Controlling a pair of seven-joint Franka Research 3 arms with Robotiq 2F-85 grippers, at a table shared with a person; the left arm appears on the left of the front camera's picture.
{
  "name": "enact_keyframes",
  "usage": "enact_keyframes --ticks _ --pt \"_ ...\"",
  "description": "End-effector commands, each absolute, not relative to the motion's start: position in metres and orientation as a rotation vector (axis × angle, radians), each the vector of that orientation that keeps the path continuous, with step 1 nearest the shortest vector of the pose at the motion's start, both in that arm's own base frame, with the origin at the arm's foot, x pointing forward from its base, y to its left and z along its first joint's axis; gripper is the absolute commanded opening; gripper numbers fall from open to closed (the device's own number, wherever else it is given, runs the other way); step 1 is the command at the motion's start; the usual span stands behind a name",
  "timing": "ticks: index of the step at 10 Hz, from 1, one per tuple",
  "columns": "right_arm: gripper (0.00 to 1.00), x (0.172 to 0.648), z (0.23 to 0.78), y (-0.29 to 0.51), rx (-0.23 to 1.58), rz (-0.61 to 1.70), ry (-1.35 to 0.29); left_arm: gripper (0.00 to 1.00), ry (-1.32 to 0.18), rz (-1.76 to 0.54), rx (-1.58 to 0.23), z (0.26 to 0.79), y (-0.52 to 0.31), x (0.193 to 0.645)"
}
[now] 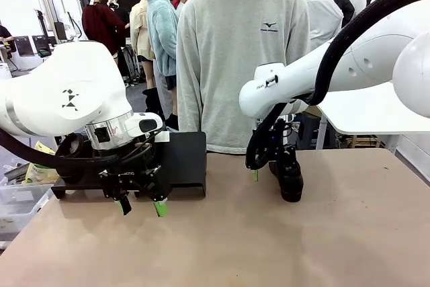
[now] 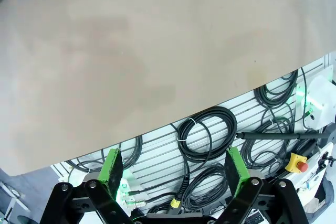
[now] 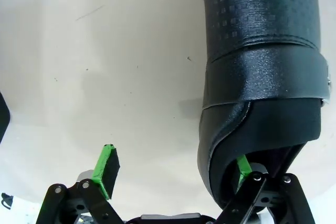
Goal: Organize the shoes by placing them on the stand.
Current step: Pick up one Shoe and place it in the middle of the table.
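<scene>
Shoe (image 1: pixel 290 178) to stand (image 1: pixel 183 159): barely begun
We see one shoe right of the stand, right gripper (image 3: pixel 173 169) spread, one finger inside its opening; left gripper (image 1: pixel 141 205) spread, empty, before the stand.

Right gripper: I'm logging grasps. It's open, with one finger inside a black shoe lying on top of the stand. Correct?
Not quite. The right gripper is open with one finger inside the black shoe, but the front view shows the shoe on the table, apart from the stand.
</scene>
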State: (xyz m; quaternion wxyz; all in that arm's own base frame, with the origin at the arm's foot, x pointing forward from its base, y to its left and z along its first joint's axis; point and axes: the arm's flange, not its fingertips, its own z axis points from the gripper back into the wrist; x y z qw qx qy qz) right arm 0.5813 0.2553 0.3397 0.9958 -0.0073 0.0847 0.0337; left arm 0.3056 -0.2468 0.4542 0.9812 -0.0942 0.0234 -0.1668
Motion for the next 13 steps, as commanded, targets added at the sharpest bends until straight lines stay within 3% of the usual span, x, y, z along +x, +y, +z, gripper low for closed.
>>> enact_keyframes --ticks 1,5,6,13 --pt "0.87 0.582 0.338 0.256 -0.081 0.051 0.125 1.0 0.054 -0.341 -0.204 0.453 -0.244 0.304" --pt "0.09 0.582 0.342 0.256 -0.079 0.031 0.126 1.0 0.054 -0.341 -0.204 0.453 -0.244 0.304" --pt "0.0 0.583 0.342 0.256 -0.08 0.026 0.127 1.0 0.054 -0.341 -0.204 0.453 -0.244 0.304" --pt "0.0 0.575 0.359 0.244 -0.04 -0.028 0.221 1.0 0.054 -0.341 -0.204 0.453 -0.244 0.304"
